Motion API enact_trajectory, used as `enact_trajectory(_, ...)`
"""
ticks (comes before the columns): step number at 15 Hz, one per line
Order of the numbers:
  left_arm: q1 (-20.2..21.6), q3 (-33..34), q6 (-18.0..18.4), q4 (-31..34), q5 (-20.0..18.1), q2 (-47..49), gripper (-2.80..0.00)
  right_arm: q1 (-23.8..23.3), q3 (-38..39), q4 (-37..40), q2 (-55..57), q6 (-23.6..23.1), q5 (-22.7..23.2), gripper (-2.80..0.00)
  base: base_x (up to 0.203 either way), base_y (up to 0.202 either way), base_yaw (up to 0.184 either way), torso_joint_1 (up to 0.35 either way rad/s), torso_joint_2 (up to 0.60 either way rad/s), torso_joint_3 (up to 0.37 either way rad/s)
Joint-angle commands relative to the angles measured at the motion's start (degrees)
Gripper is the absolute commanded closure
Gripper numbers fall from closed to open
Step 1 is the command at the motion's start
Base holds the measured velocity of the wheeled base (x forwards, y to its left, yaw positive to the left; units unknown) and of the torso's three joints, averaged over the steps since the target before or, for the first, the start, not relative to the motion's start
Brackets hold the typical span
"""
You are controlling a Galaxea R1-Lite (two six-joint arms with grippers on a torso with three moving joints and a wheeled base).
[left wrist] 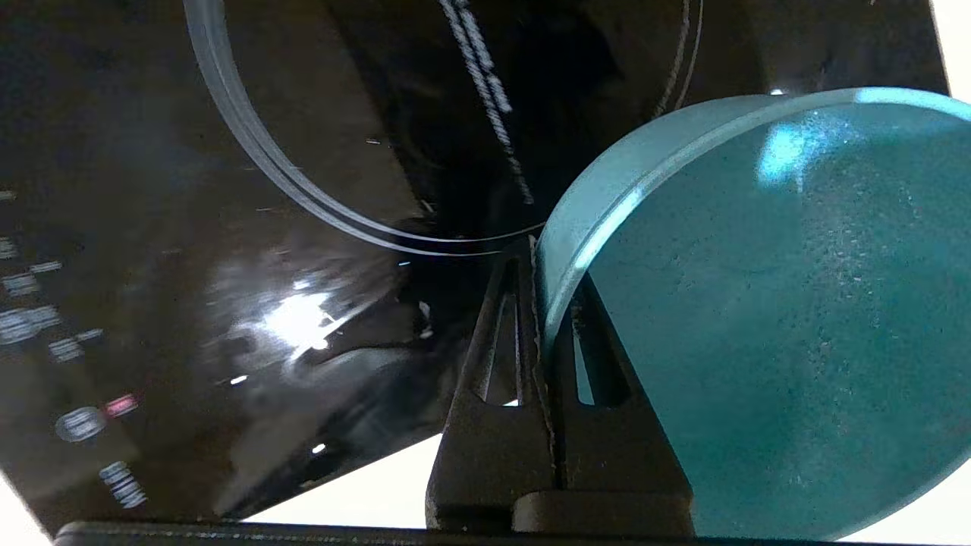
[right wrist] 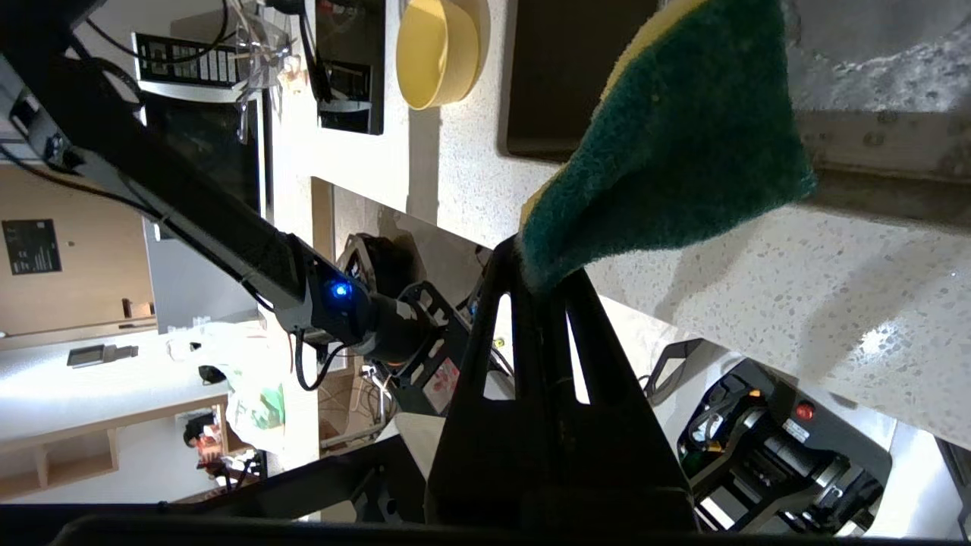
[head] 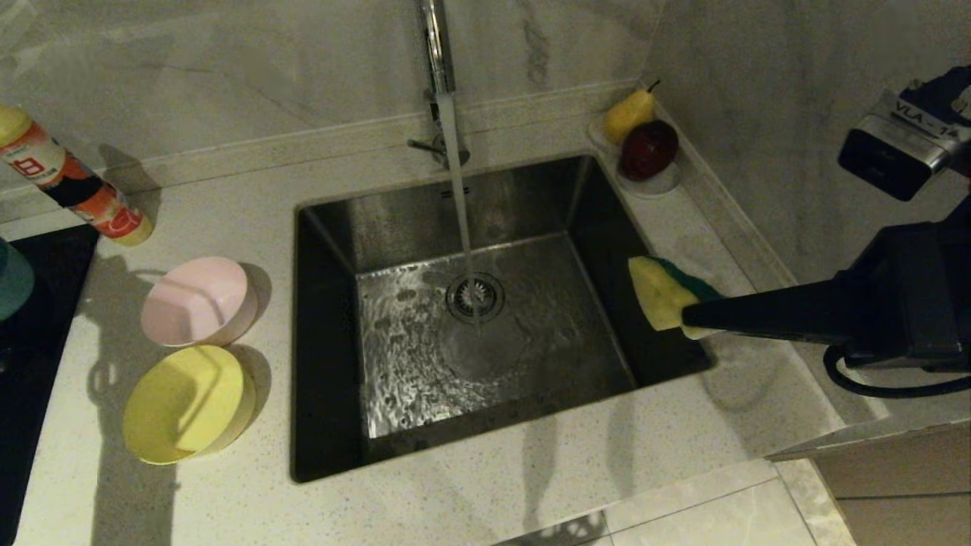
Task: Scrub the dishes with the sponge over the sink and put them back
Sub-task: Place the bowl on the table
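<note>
My left gripper [left wrist: 542, 277] is shut on the rim of the light blue bowl [left wrist: 758, 318], holding it tilted above the black cooktop [left wrist: 227, 227]. Only an edge of that bowl [head: 11, 277] shows at the far left of the head view. The pink bowl [head: 197, 299] and the yellow bowl [head: 186, 402] sit on the counter left of the sink [head: 326, 341]. My right gripper [head: 686, 315] is shut on the sponge [head: 660, 292] over the sink's right rim. In the right wrist view the gripper [right wrist: 542, 265] pinches the sponge's [right wrist: 667, 144] corner, green face showing.
Water runs from the chrome faucet [head: 436, 45] onto the drain strainer [head: 476, 296]. A detergent bottle [head: 72, 186] stands at the back left. A white dish [head: 660, 183] with a pear and a red apple sits at the back right corner. The cooktop [head: 38, 341] borders the counter's left side.
</note>
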Motion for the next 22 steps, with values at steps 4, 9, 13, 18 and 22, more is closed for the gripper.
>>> enact_trajectory(4,2.7,-5.9,-0.1,0.5,-1.7,7.9,0.0,0.0,0.3,0.1,0.7,0.2,0.2,0.0,0.0,0.0,0.0,0.0,0.0,0.0)
enact_trajectory(9,4.4,-10.8,0.2,1.2,-2.0,12.6,0.0,0.0,0.6,0.1,1.5,0.2,0.2,0.0,0.0,0.0,0.0,0.0,0.0,0.0)
enact_trajectory(13,4.8,-12.6,0.1,1.7,-3.4,14.3,0.0,0.0,0.6,0.1,1.3,0.2,0.2,0.0,0.0,0.0,0.0,0.0,0.0,0.0)
enact_trajectory(18,4.9,-14.0,0.5,3.5,-3.5,14.0,-2.8,0.0,0.6,0.1,1.6,0.3,0.3,0.0,0.0,0.0,0.0,0.0,0.0,0.0)
enact_trajectory(22,4.9,-14.0,0.5,3.9,-4.5,9.4,-2.8,0.0,0.7,0.1,1.6,0.3,0.3,0.0,0.0,0.0,0.0,0.0,0.0,0.0)
